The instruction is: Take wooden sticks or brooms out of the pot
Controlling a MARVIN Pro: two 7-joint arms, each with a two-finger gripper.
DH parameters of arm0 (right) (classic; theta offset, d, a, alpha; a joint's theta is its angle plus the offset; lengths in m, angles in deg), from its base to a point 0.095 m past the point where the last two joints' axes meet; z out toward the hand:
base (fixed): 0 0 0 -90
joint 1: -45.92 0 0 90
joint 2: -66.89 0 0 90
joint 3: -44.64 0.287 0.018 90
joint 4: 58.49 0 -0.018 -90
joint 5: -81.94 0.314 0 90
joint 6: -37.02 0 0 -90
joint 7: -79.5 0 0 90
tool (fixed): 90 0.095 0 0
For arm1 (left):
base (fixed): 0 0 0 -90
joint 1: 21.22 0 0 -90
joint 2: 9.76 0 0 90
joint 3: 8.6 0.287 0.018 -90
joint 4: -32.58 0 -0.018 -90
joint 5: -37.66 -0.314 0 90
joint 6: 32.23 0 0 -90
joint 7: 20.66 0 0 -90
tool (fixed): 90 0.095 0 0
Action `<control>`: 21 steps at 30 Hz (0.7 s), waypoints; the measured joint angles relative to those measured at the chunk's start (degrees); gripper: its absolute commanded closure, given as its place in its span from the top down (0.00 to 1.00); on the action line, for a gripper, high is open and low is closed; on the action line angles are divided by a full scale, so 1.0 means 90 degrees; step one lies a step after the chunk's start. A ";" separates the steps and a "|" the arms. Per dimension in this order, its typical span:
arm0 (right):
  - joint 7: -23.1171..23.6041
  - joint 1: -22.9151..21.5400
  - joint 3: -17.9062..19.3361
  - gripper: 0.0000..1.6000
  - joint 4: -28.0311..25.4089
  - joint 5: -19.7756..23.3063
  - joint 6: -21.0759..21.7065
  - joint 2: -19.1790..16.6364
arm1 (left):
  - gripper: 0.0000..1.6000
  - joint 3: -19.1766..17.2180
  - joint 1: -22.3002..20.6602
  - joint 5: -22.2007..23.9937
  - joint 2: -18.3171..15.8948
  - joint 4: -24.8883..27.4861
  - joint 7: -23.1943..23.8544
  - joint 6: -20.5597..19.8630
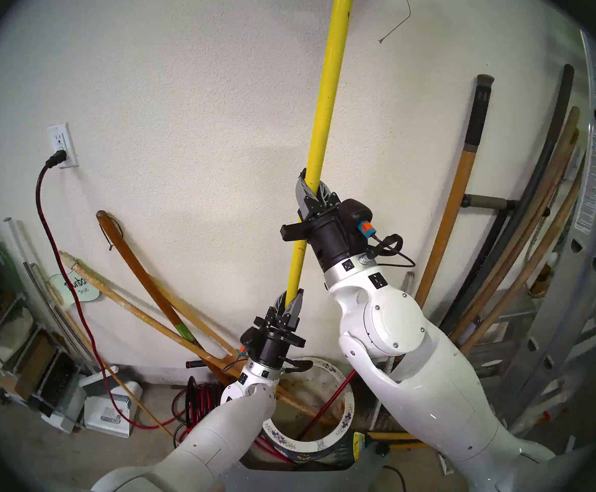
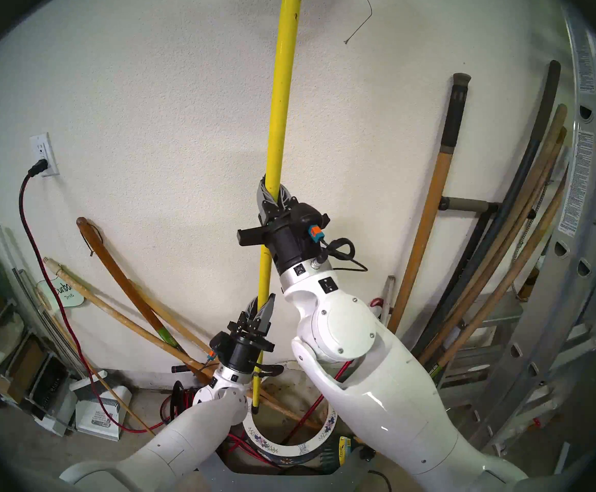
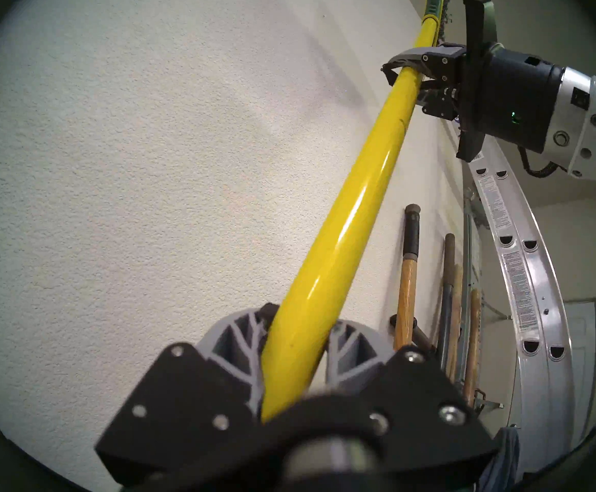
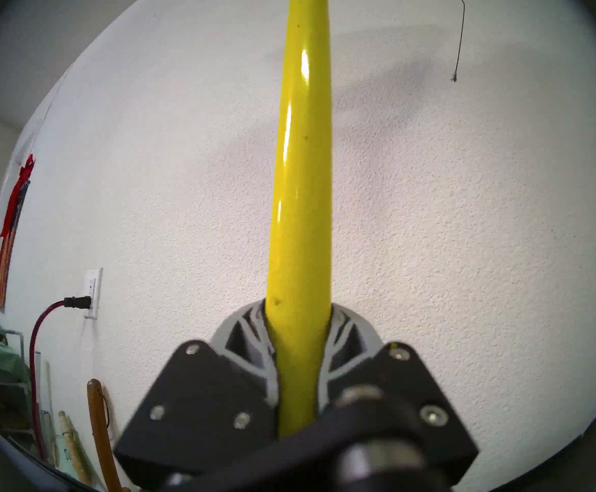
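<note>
Both grippers, left gripper (image 1: 291,300) and right gripper (image 1: 313,191), clamp the broom (image 1: 326,100).

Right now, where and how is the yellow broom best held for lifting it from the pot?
On the bare yellow pole of the broom, from the robot's side, jaws across it. It stands near upright, smooth and round; the left gripper and right gripper already clamp it above the pot.

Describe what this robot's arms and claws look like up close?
Glossy white shells with round screwed joint caps, a silver collar, then a black wrist barrel. Each gripper, left gripper and right gripper, has two grey fingers with leaf-vein ribbing on black bolted brackets. An orange-blue connector and looping black cables sit beside each wrist.
</note>
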 measured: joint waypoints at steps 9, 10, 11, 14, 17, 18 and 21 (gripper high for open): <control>0.0013 -0.0036 -0.0133 0.00 0.0023 -0.0045 0.0001 0.0005 | 0.00 -0.0084 0.0078 0.0007 -0.0001 0.0059 -0.0003 0.0004; 0.0014 -0.0036 -0.0155 0.00 0.0028 -0.0054 0.0001 0.0005 | 0.00 -0.0097 0.0090 0.0009 -0.0001 0.0060 -0.0005 0.0006; 0.0014 -0.0036 -0.0174 0.00 0.0032 -0.0060 0.0001 0.0004 | 0.00 -0.0108 0.0104 0.0011 -0.0002 0.0068 -0.0007 0.0006; 0.0016 -0.0035 -0.0229 0.00 0.0038 -0.0084 0.0001 0.0004 | 0.00 -0.0143 0.0146 0.0019 -0.0002 0.0086 -0.0010 0.0007; 0.0018 -0.0031 -0.0288 0.00 0.0045 -0.0107 0.0001 0.0002 | 0.00 -0.0180 0.0188 0.0031 0.0003 0.0098 -0.0011 0.0007; 0.0018 -0.0030 -0.0303 0.00 0.0045 -0.0112 0.0001 0.0002 | 0.00 -0.0188 0.0199 0.0036 0.0004 0.0102 -0.0011 0.0007; 0.0018 -0.0030 -0.0355 0.00 0.0046 -0.0132 0.0001 0.0003 | 0.00 -0.0219 0.0240 0.0053 0.0012 0.0126 -0.0012 0.0009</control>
